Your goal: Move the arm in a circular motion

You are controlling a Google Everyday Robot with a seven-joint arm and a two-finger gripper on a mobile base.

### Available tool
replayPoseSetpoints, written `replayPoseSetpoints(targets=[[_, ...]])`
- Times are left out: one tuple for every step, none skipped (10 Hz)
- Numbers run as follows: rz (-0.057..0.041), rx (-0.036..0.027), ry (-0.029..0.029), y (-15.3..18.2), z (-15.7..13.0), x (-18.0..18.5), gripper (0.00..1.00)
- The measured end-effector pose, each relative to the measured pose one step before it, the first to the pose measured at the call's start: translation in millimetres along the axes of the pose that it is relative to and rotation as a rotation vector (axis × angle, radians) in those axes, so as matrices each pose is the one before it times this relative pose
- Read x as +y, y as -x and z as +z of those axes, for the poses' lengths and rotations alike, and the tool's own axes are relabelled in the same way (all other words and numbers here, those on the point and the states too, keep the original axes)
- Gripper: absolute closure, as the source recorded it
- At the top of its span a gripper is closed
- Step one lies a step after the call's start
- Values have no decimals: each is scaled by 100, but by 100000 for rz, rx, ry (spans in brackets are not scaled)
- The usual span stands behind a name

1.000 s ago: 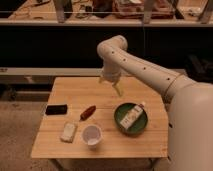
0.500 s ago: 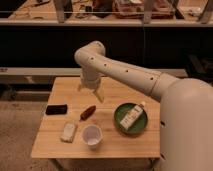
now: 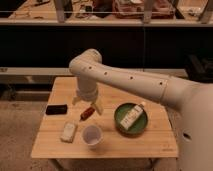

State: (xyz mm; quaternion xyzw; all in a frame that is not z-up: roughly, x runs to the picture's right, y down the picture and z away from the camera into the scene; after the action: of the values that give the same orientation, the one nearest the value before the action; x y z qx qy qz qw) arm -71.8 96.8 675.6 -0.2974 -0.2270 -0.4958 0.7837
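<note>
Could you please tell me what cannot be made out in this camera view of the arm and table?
- Gripper, open over the middle of the table: whether it touches the red object just below; one view gives no depth.
- White pack in the green bowl: label too blurred to read.
- Arm: its base is cut off by the right edge.
- Shelf clutter: blurred, cut by the top edge.

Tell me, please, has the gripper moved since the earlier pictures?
Yes. The gripper has swung left in view, away from the bowl, to above the red item.
</note>
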Motion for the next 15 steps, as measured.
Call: replayPoseSetpoints(targets=[[2504,210,3701,1379,-277,2072,20],[5175,223,4626,1488,-140,2844,20],[7869,780,2765,501,-135,2672,20],[9877,1906,1947,-348,-265,2961,20],[10605,2825,-221,-1018,-480,2705,20],[9944,2726,-1983,-1446,-556,2281,20],[7504,2384,-2158,-1656,-375,1697,20],[10553,4320,-5088,-3354,-470,2104,20],[4810,1873,-3396,-2116,97,594,20],[5336,2019,-4434,-2805,325,484,20],[5698,1077,-4859,-3422,1201,-70,20],[3404,489,-3133,-2338,996,-534,20],[3530,823,-2697,-2833,1359,-803,20],[2611,932,-1972,-2647,1403,-1405,20],[1392,990,-451,-1948,1148,-1411,20]])
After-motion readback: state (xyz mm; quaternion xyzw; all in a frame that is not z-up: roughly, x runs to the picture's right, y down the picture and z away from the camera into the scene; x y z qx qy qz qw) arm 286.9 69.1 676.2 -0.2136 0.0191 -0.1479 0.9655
